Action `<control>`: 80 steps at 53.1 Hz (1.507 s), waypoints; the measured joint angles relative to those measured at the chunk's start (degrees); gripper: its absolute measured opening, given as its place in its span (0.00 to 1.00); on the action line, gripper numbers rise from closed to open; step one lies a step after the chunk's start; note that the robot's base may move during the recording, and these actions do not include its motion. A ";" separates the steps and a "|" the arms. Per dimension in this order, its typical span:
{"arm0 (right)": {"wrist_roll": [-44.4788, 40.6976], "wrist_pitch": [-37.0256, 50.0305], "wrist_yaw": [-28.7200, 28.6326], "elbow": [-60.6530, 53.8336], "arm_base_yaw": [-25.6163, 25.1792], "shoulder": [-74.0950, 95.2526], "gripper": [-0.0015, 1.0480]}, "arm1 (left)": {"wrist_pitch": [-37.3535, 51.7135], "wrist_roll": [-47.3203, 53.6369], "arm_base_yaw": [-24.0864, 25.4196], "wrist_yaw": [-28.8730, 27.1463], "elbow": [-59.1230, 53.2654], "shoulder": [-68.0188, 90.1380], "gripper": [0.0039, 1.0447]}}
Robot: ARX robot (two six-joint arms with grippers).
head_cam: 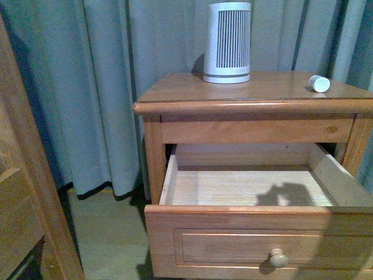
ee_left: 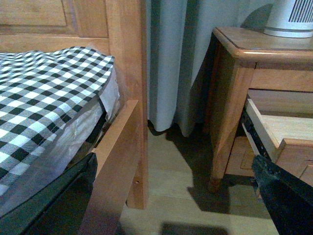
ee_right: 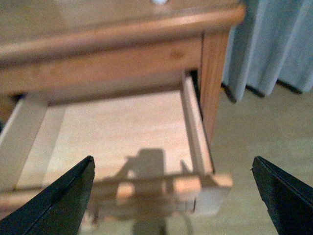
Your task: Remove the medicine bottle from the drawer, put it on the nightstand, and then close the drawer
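Both pairs of jaws stood spread and empty. The right gripper (ee_right: 173,196) showed its two dark fingertips wide apart at the edges of its wrist view, hanging above the front of the open drawer (head_cam: 175,175). The left gripper (ee_left: 181,196) was likewise spread, held low beside the bed frame post (ee_left: 128,88), well apart from the nightstand (head_cam: 175,87).

The medicine bottle (head_cam: 319,83) lay on its side on the nightstand top, near the right-hand edge and well apart from the ribbed device (head_cam: 228,42). The drawer held nothing that I could see, so the taking and placing looked done, and only the closing remained.

That closing carried the risk. A round, smooth plastic cylinder lying flat could roll, and a hard shove on the drawer might jolt the cabinet and send the bottle off the nearby edge. A push landing off-centre, away from the knob (head_cam: 278,257), might also skew the drawer on its runners and jam it. The right arm, hovering over the drawer's mouth, would need to clear the front panel before pushing.

The nightstand was orange-brown varnished wood with a rounded top edge and a panelled drawer front; inside, the drawer was pale, matt bare wood. Behind hung a soft, pleated blue-grey curtain (head_cam: 87,87). A black-and-white checked cloth (ee_left: 44,93) covered the bed.
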 joint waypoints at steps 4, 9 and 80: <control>0.35 3.67 2.08 -5.40 1.79 1.86 0.93 | 0.00 0.02 0.00 -0.02 0.00 0.00 0.94; 1.49 9.75 4.09 -8.98 3.58 7.17 0.93 | 0.00 0.02 0.00 0.00 0.00 0.00 0.94; -7.74 21.57 4.72 48.98 -0.02 69.44 0.93 | 0.00 0.02 0.00 0.02 0.00 0.00 0.94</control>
